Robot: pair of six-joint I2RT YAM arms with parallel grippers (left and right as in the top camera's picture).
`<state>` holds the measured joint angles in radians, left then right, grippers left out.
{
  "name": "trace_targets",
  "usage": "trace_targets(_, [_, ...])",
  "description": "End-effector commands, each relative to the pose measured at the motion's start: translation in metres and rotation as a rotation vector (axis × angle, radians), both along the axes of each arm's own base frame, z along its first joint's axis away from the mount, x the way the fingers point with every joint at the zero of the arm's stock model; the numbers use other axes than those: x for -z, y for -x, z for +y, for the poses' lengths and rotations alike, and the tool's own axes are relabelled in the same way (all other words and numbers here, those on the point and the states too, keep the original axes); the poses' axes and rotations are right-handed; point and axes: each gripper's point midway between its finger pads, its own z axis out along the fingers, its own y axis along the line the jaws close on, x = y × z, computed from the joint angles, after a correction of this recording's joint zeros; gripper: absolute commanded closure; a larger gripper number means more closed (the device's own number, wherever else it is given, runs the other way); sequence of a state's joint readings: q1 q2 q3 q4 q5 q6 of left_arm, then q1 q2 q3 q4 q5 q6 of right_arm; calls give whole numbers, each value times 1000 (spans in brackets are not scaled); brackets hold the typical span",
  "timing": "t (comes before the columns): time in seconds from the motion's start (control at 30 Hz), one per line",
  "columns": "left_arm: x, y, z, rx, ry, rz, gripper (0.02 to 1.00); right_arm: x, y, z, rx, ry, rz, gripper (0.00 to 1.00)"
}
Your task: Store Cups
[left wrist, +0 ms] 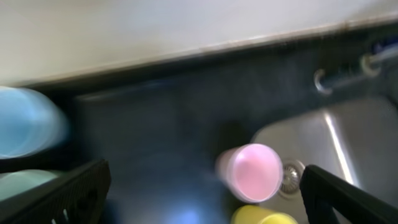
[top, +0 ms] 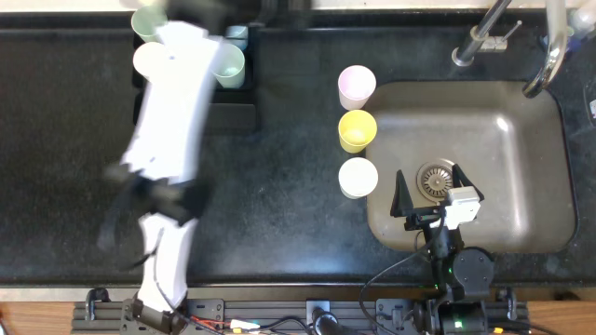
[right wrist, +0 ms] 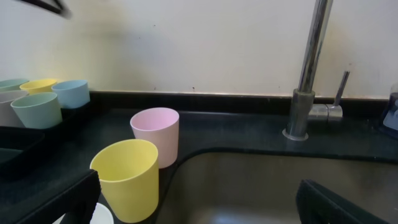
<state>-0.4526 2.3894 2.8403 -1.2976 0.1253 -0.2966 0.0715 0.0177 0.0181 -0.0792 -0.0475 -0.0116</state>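
Three cups stand in a row on the dark counter at the sink's left rim: pink (top: 357, 86), yellow (top: 358, 130) and white (top: 358, 177). My left gripper (top: 200, 13) is at the back, just right of the dark rack (top: 233, 116). It is open (left wrist: 204, 180) with nothing between its fingers. Past it lie the pink cup (left wrist: 252, 173) and the yellow cup (left wrist: 261, 216). My right gripper (top: 430, 191) hangs open over the sink (top: 521, 214). It (right wrist: 199, 186) faces the yellow cup (right wrist: 127, 177) and the pink cup (right wrist: 155, 137).
The rack holds several cups: pale green (top: 147, 20), cream (top: 149, 60), mint (top: 228, 65) and blue (top: 237, 35). The tap (top: 484, 33) rises behind the sink, whose drain (top: 435, 177) is near my right gripper. A wall (right wrist: 186, 43) backs the counter.
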Motion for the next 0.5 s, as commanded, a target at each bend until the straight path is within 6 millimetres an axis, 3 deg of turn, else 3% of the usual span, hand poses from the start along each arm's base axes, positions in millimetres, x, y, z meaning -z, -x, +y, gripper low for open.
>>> trace_targets(0.03, [33,11,-43,-132,11,69,18,4,0,0,0,4,2,3])
trace_targets(0.1, [50,17,-53,-135,-8,106,18,4,0,0,0,4,2,5])
trace_targets(0.27, [68,19,-58,-195,2,156,20,4,0,0,0,4,2,5])
trace_targets(0.5, [105,30,-38,-310,-48,308,18,4,0,0,1,4,2,3])
